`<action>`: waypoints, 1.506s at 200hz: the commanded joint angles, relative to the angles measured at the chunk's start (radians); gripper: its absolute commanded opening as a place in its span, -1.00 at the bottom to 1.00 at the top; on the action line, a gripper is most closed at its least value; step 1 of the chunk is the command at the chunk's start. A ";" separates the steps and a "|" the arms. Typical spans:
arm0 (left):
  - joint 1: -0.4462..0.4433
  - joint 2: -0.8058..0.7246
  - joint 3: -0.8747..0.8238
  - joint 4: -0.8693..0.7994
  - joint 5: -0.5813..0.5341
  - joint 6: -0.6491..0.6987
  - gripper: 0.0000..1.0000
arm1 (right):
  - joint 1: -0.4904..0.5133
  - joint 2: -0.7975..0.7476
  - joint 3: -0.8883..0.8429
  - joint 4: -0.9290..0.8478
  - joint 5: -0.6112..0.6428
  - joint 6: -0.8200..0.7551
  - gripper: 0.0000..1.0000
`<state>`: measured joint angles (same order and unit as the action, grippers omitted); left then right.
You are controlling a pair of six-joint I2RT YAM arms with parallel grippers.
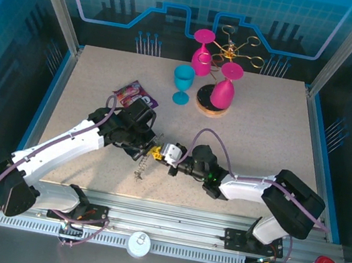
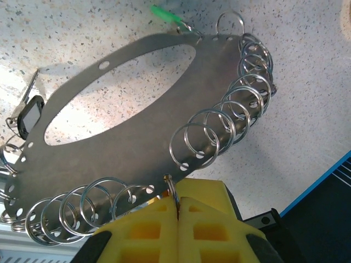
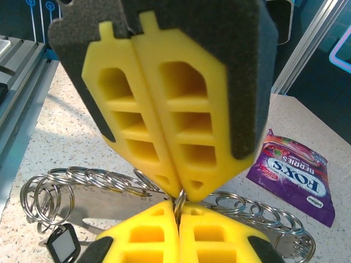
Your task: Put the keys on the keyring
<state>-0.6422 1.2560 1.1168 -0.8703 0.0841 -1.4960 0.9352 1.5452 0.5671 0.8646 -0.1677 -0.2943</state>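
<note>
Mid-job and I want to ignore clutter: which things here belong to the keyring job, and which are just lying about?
Job: keyring, green-headed key, black-headed key, left gripper and right gripper, both shut on the keyring.
Lying about: purple candy packet, blue goblet, pink goblets, gold wire stand.

You've got white shells on the left arm (image 1: pixel 56 151) and the right arm (image 1: pixel 248 185), chunky black joints on both, and a mauve cable (image 1: pixel 211 135) looping off each. There's a small green light (image 1: pixel 211 176) glowing near the right wrist! Up close, the right gripper (image 3: pixel 181 192) and left gripper (image 2: pixel 176 201) show yellow pads with ribbed cut-out windows, backed in dark grey foam.
</note>
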 commanded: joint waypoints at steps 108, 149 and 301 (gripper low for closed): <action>0.019 -0.345 -0.224 0.569 -0.241 1.255 0.18 | -0.170 -0.184 0.022 -0.196 -0.291 -0.007 -1.00; 0.015 -0.390 -0.296 0.500 0.152 1.957 -0.03 | -0.218 -0.246 0.088 -0.387 -0.376 -0.041 -1.00; 0.012 -0.187 -0.255 0.557 0.300 2.246 -0.69 | -0.222 -0.313 0.168 -0.564 -0.436 -0.099 -1.00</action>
<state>-0.6266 1.0538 0.8280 -0.3439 0.3378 0.7315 0.7166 1.2579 0.6868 0.2790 -0.5602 -0.3840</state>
